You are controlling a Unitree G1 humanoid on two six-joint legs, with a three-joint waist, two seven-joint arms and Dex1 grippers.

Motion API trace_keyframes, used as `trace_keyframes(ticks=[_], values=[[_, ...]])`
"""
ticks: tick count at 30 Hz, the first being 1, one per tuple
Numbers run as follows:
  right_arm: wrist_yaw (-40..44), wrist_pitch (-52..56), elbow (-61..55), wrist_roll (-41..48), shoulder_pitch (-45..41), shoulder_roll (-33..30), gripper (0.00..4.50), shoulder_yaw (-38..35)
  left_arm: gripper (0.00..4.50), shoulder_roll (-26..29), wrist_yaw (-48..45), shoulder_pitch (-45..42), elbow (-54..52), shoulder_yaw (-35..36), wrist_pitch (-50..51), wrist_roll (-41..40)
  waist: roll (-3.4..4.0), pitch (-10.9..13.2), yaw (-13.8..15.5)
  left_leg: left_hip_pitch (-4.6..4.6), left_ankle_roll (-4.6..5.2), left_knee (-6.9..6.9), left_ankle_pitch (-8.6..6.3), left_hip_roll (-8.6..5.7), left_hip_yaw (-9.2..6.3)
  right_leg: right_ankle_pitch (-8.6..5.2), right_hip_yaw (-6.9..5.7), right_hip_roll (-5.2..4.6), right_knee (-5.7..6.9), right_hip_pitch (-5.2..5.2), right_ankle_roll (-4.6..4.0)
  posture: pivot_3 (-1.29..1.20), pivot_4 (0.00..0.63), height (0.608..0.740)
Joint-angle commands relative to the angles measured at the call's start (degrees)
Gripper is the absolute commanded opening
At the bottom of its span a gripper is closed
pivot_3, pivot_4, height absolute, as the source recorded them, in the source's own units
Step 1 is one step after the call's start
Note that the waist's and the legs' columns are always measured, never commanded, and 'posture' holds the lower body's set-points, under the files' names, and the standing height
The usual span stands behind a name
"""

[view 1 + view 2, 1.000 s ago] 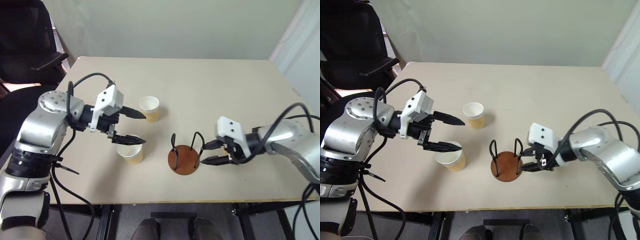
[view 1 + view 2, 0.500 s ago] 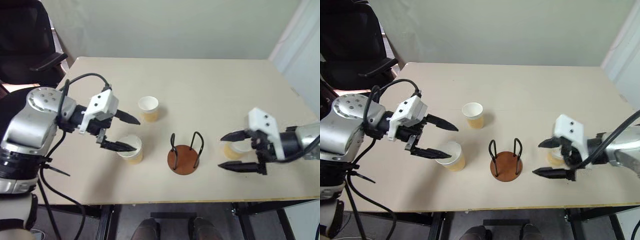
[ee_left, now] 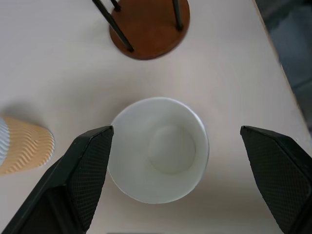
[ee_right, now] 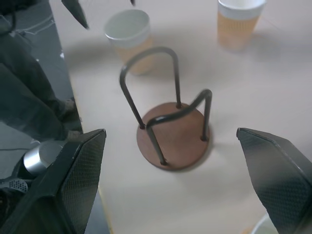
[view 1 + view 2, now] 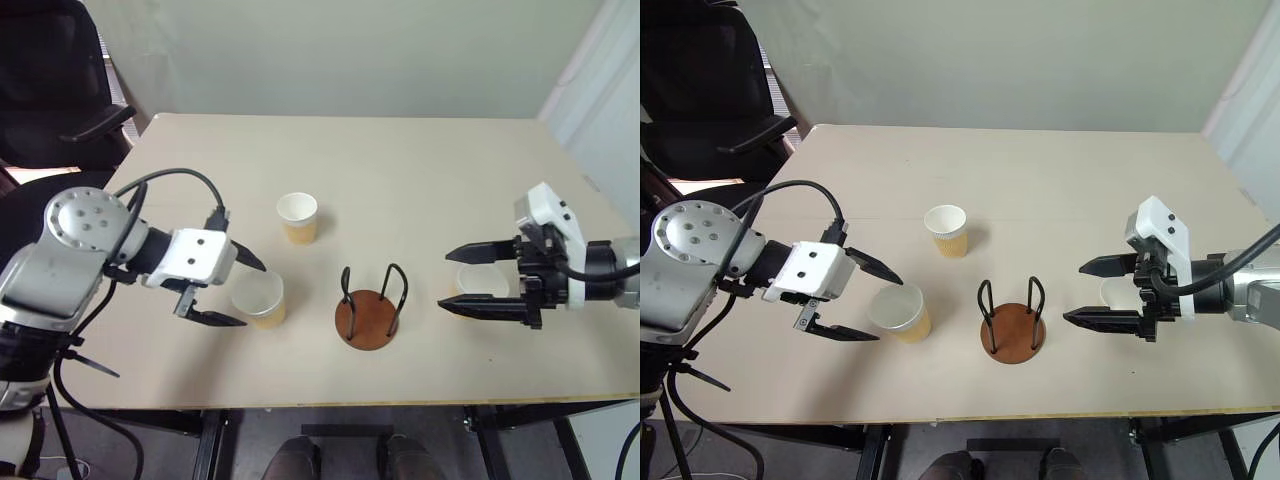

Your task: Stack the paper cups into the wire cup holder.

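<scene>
Three paper cups stand upright on the table. One cup point(image 5: 297, 217) is at the back, one cup point(image 5: 258, 298) at the front left, one cup point(image 5: 482, 282) at the right. The wire cup holder point(image 5: 367, 310) stands empty between them, on its brown disc base point(image 3: 148, 27). My left gripper point(image 5: 254, 297) is open, its fingers point(image 3: 83, 170) above and short of the front-left cup point(image 3: 158, 148) without touching it. My right gripper point(image 5: 444, 282) is open wide and points at the holder point(image 4: 173, 131). The right cup sits below its fingers, apart from both.
The beige table point(image 5: 420, 170) has its front edge close in front of the holder and the grippers. A black office chair point(image 5: 60, 80) stands off the back-left corner. A pale wall runs behind the table.
My right gripper opened wide and drew back to the right from the holder, baring a cup below its fingers. My left gripper rolled and pulled back left, now above and short of the front-left cup.
</scene>
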Motion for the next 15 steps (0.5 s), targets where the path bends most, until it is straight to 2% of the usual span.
trace_keyframes(ticks=[1,11,14,15], values=[[0.78,-1.59,-0.73,2.84,-0.9,-0.78,4.46,-3.35,4.5,-0.15,-1.25,0.01,-0.67,-0.75,-2.67,1.52,0.0,0.0,0.01,0.0,-0.01,0.0,0.0,0.0,0.0,-0.01,0.0,0.0,0.01,0.0,-0.02,0.0,0.15,0.74],[2.99,-8.33,-1.26,4.37,0.27,-0.8,4.46,-6.08,4.5,-1.91,0.54,3.03,0.44,-5.89,-8.34,7.77,0.01,-0.01,-0.04,0.0,0.01,-0.01,-0.05,0.0,0.0,-0.06,-0.01,0.0,0.03,-0.01,-0.1,0.0,0.15,0.74],[2.72,-9.43,-1.5,4.83,0.69,-0.89,4.5,-6.31,3.86,-2.7,2.26,4.86,1.52,-6.37,-11.13,10.11,0.01,-0.01,-0.04,0.0,0.02,0.0,-0.05,0.0,0.0,-0.06,-0.01,0.0,0.05,-0.02,-0.1,0.0,0.15,0.74],[2.82,-9.88,-1.5,4.8,0.98,-1.01,4.5,-6.53,3.5,-2.99,2.5,5.19,1.8,-6.53,-11.68,10.58,0.01,-0.01,-0.04,0.0,0.01,0.0,-0.05,0.0,0.0,-0.06,-0.01,0.0,0.07,-0.02,-0.1,0.0,0.15,0.74]])
